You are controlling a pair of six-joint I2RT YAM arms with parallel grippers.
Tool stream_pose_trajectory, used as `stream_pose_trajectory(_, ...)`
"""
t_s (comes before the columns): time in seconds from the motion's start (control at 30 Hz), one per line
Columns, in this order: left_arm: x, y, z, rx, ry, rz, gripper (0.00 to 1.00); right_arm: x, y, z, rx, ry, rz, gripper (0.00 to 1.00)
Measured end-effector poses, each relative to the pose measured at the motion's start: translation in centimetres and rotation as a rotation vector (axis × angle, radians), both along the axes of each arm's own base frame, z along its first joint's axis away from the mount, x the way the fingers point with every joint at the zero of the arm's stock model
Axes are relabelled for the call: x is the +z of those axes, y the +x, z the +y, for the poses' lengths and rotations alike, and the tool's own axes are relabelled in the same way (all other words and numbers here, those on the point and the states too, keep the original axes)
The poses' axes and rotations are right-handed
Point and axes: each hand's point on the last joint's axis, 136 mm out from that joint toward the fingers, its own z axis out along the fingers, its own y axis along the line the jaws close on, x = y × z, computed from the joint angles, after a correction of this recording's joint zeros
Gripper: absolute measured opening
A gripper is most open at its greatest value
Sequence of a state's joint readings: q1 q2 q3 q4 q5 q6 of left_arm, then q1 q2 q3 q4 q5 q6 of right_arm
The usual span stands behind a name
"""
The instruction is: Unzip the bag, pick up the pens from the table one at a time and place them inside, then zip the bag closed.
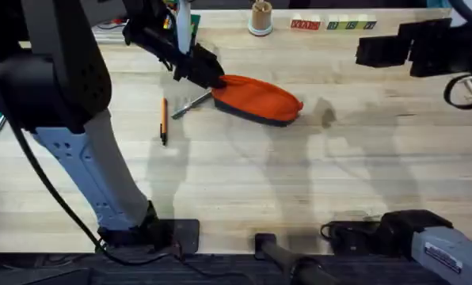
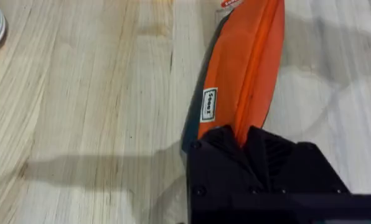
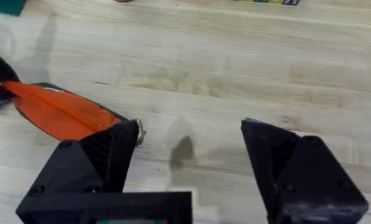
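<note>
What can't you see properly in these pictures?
- Zipper pull: in the left wrist view the left gripper covers the near end of the bag.
- Grey pen: in the overhead view its far end hides under the left arm, beside the bag.
- Left gripper: in the right wrist view it is cut off by the edge; the right gripper hangs open.

A pale wooden tabletop (image 1: 315, 174) with lengthwise plank grain formed the work surface, and soft shadows lay across it. Along its far edge stood a small tan cylindrical container (image 1: 260, 17) on a white base, and beside that container ran a row of coloured blocks (image 1: 333, 25). Dark equipment (image 1: 402, 47) occupied the far corner beyond the blocks.
</note>
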State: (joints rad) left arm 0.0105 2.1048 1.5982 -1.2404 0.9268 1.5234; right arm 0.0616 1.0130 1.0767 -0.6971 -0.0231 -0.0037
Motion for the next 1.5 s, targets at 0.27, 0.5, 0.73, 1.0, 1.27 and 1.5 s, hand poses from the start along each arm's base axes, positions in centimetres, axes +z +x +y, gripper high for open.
stream_pose_trajectory(0.27,0.0,0.01,0.0,0.0,0.0,0.0,0.044,0.0,0.0,0.0,0.0,0.0,0.0,0.997)
stream_pose_trajectory(0.5,0.0,0.01,0.0,0.0,0.0,-0.001,0.044,0.0,0.0,0.0,0.0,0.0,0.0,0.997)
stream_pose_trajectory(0.73,0.0,0.02,0.0,0.0,0.0,-0.001,0.044,0.01,0.01,0.0,0.0,0.0,0.0,0.998)
stream_pose_trajectory(1.0,0.0,0.03,0.0,0.0,0.0,-0.002,0.044,0.01,0.01,0.0,0.0,0.0,0.0,0.997)
stream_pose_trajectory(1.27,0.0,0.02,0.0,0.0,0.0,-0.001,0.044,-0.78,-0.72,-0.04,0.0,-0.003,0.043,0.998)
stream_pose_trajectory(1.5,-0.01,0.04,0.0,0.0,0.0,-0.002,0.044,-0.8,-0.73,-0.05,0.004,-0.008,0.043,0.998)
